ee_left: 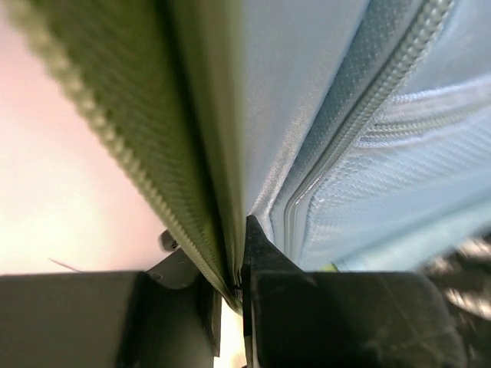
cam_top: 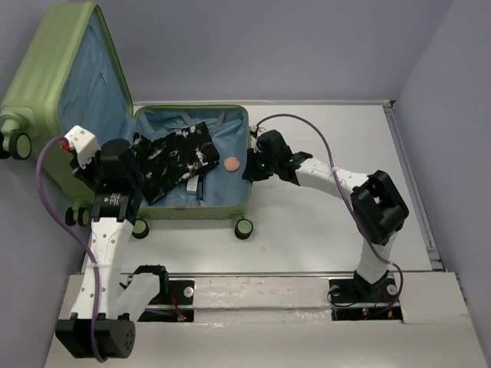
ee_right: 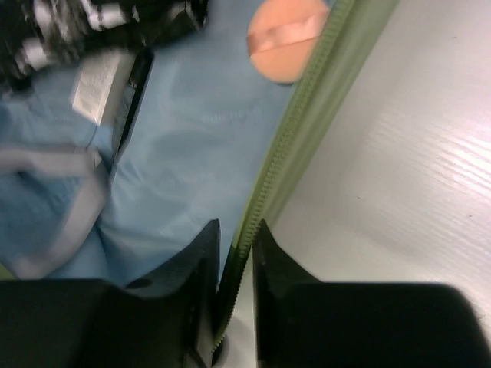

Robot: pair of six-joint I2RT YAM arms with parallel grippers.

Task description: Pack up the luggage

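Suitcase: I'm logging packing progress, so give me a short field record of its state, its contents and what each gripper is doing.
luggage: open on the table, lid raised at the left
contents: black-and-white patterned garment; round orange-pink disc near the right wall
left gripper: closed on the lid's zipper edge
right gripper: closed on the right rim of the base
zipped shut: not yet
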